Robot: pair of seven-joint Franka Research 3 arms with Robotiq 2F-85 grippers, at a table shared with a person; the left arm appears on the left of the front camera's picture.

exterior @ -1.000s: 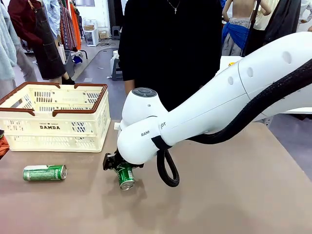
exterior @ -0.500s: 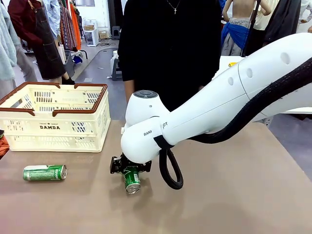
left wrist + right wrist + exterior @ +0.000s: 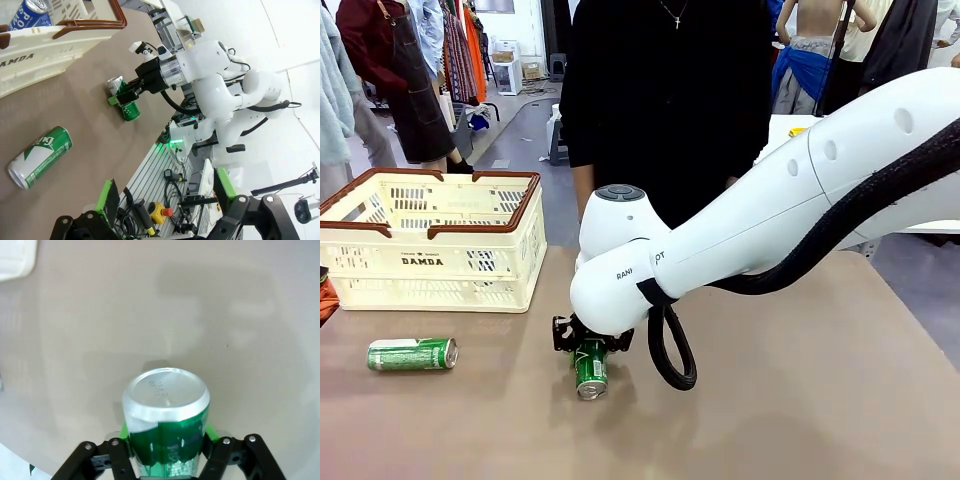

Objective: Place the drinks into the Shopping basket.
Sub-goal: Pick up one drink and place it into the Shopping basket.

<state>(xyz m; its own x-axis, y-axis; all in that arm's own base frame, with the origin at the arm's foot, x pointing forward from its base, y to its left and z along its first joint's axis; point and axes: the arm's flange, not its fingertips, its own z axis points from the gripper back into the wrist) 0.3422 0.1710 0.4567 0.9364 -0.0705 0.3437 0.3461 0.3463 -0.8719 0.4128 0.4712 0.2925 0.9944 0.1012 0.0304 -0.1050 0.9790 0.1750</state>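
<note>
Green can (image 3: 590,367) rightward; basket's (image 3: 30,60) blue can (image 3: 30,12)

Front camera facing across the tabletop (image 3: 800,400) toward the person (image 3: 670,100), left wrist camera watching from farther off, right wrist camera looking close, all sharing the green can (image 3: 590,370).

- The right arm (image 3: 770,210) reaches in from the right and across the middle, with its forearm sloping down towards the worktop (image 3: 800,400).
- Its wrist is bent downward, so the right gripper (image 3: 588,345) hangs low, just over the worktop.
- Its jaws flank a green can (image 3: 167,410), with the green pads (image 3: 123,432) close against the can's sides. Whether they press on it cannot be told.
- The left gripper (image 3: 165,185) is held off to the side with its wrist rolled. Its jaws are spread wide with nothing between them.
</note>
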